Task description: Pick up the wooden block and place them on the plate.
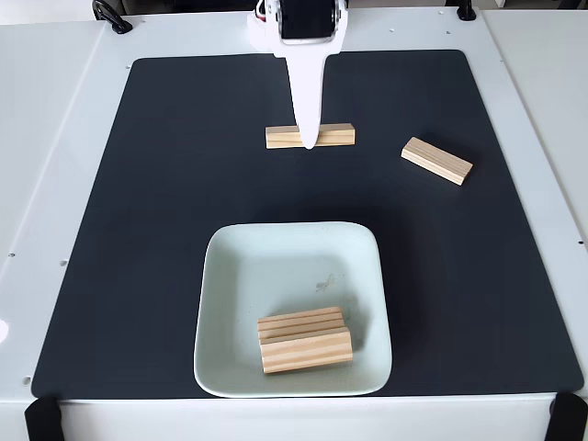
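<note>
In the fixed view the white gripper (309, 140) reaches down from the worktop's (55, 138) far edge onto a wooden block (333, 135) on the black mat (165, 202); whether it grips cannot be told; another block (436, 161) lies toward the right edge; two blocks (305, 340) rest touching in the plate (276, 257) near the front edge.

My gripper (310, 142) is plain white, with a black block at its top. The wooden blocks (310, 136) (436, 161) (305, 341) are pale tan, striped lengthwise with thin darker lines of layered grain. The plate (241, 276) is a glossy pale mint-white with a small brownish speck near its middle, the mat (165, 230) under everything is flat black, and the table (55, 138) is white.
</note>
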Controlling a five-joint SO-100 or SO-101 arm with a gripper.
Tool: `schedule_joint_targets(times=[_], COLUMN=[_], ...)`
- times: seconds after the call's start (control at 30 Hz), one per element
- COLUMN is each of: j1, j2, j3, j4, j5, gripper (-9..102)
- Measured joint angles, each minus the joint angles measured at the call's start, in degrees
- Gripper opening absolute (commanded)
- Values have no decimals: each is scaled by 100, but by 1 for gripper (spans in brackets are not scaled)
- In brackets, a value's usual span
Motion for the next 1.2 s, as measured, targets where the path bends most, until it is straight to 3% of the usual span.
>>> schedule_joint_targets(times=[0.7,1.2], j1=[220,536], j2=[-4438,-5326], j3=[-5528,-6240], j4=[0,0], j5=[0,-606], gripper=[0,0])
